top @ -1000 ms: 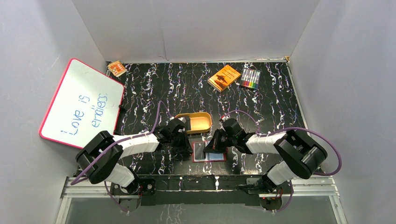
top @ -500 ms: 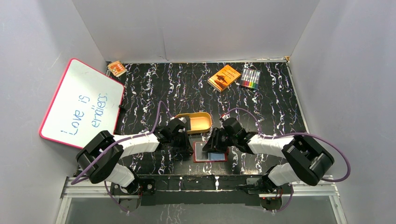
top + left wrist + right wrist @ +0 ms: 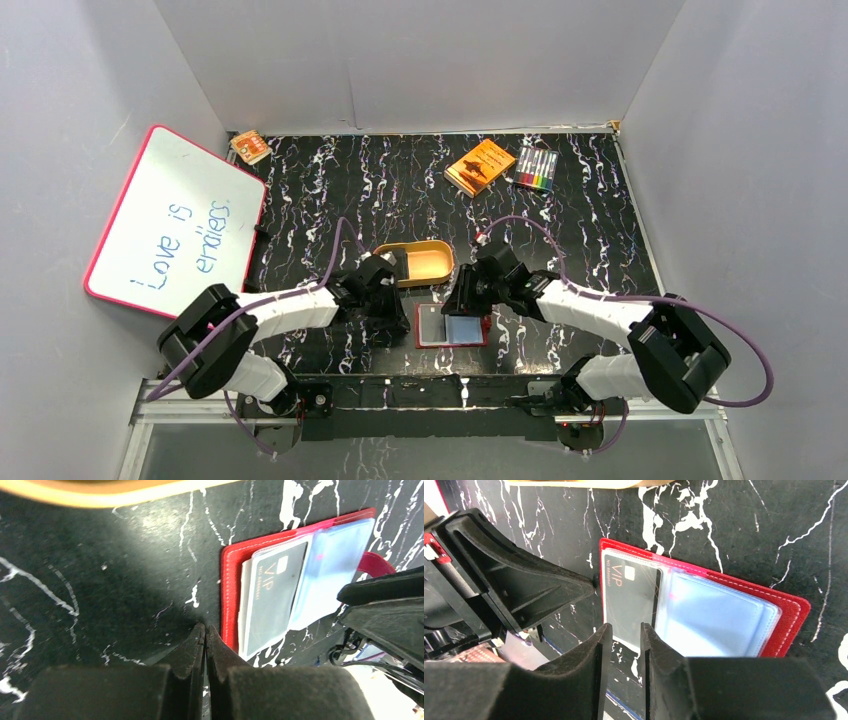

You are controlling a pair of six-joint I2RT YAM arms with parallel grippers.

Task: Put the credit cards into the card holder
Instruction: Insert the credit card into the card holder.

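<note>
1 VIP card point(image 3: 631, 600) sits pocketed in the open card holder point(image 3: 784, 615); others lie in the yellow tray. Left gripper point(image 3: 205, 630) jaws pressed together, right gripper point(image 3: 623, 630) slightly spread, empty.

I'm working in a lab test booth: plain grey panels point(image 3: 420, 60) box in a black marbled tabletop point(image 3: 400, 190), with a metal mounting rail point(image 3: 190, 410) along its near edge.

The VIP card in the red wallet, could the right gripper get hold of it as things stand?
Likely yes: the right gripper hovers open at the edge of the VIP card, nothing between them. The left gripper, shut, sits beside the card holder, not over the card.
</note>
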